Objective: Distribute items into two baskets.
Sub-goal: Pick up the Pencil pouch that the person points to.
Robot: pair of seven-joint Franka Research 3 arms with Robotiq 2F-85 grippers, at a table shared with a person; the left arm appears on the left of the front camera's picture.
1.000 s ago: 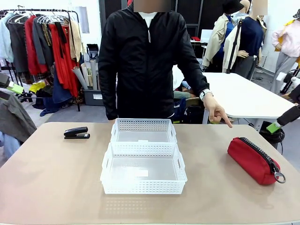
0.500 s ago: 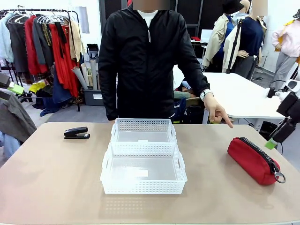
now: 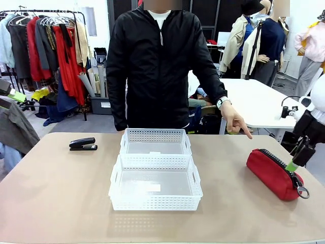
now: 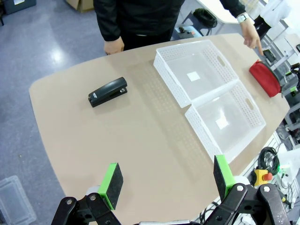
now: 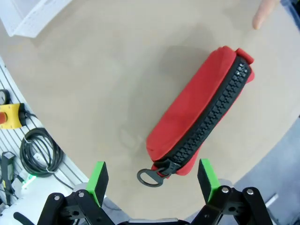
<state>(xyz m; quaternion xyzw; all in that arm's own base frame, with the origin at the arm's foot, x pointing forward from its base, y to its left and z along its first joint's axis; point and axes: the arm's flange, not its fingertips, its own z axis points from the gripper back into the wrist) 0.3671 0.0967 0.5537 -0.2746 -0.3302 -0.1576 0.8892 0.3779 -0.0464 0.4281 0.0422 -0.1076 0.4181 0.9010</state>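
At the right edge of the front view, the right gripper (image 3: 293, 163) is partly cut off and seen edge-on. One green pad is plain there; the other is hard to make out. It seems to hang just above the near end of the red pouch (image 3: 274, 173), but that angle does not settle whether they touch.

In the right wrist view its pads stand wide apart at the bottom of the frame, released, with nothing between them. The pouch's ring pull (image 5: 149, 177) lies low in the centre. A fingertip (image 5: 261, 14) is cropped by the upper right corner.

The left gripper (image 4: 166, 180) is likewise spread and bare, held high and looking down on the table (image 3: 51, 193).

The person's hand (image 3: 234, 121), right of centre, points an index finger downward toward the pouch without touching it.

The pouch is long, with a black zipper along its top, and lies at an angle in the lower right of the front view. The black stapler (image 3: 83, 144) sits closed at middle left, well apart from the baskets. The far basket (image 3: 155, 135) and near basket (image 3: 155, 202), white and perforated, touch along their long sides at centre. Each shows a bare floor with a small white label.
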